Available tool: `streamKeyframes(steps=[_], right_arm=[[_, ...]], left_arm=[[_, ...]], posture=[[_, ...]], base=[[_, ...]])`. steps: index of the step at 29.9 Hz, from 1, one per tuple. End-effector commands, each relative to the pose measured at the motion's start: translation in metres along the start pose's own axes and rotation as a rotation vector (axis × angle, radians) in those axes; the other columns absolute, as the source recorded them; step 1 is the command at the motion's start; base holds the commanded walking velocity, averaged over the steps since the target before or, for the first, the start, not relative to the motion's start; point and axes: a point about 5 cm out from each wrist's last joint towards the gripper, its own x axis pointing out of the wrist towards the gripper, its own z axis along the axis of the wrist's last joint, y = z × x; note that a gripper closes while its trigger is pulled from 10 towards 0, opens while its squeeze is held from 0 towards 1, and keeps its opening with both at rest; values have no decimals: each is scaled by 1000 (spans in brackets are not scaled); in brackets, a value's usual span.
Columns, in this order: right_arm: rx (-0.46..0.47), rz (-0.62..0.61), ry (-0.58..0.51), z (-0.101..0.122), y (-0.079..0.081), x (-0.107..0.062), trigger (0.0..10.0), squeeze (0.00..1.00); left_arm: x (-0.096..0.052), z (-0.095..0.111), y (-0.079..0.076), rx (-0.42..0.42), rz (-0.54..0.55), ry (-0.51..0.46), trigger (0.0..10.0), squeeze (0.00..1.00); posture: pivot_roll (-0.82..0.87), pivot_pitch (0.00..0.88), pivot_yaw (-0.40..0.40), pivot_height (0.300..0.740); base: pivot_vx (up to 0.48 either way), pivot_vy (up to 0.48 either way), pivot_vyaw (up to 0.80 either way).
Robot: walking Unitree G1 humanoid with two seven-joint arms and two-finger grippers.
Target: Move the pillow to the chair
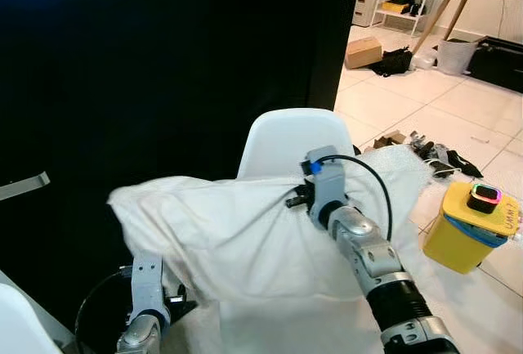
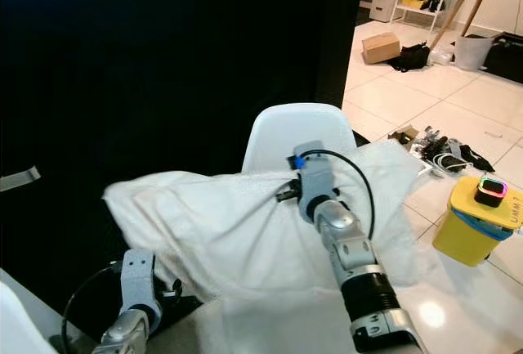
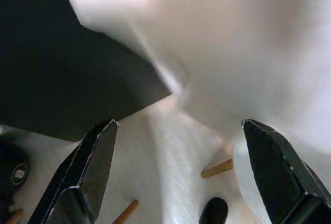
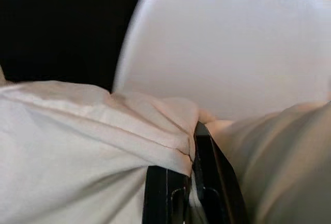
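One relation governs the coming move: the large white fabric pillow (image 1: 245, 239) is held up directly in front of the white moulded plastic chair (image 1: 286, 137), whose backrest rises just beyond the pillow's upper edge. The pillow's long axis runs across the view, from the robot's left to its right. The right end effector (image 4: 194, 157) is clamped on a pinched fold of the pillow's top edge, and is judged the arm nearer the chair. The left end effector (image 3: 181, 172) is seen under the pillow's left end, its fingers spread apart and gripping nothing. A forward and downward carry onto the seat is judged to be called for.
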Motion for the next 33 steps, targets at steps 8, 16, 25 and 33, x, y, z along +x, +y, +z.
streamKeyframes(steps=[8,16,25,33], right_arm=[[-48,-89,24,-1,-12,3,10000,0],[-80,-120,69,-7,-9,5,10000,0],[-76,-111,-24,4,0,10,10000,0],[-23,-36,-131,20,12,12,10000,1000]], left_arm=[[-2,-6,-3,26,-14,29,10000,0],[-2,-6,-2,25,-32,27,10000,0],[-4,-8,8,67,-5,28,10000,0],[-5,-10,16,76,11,30,10000,0]], posture=[[70,0,43,641],[74,0,47,601],[87,0,50,561],[99,0,52,561]], base=[[0,0,0],[0,0,0],[0,0,0],[0,0,0]])
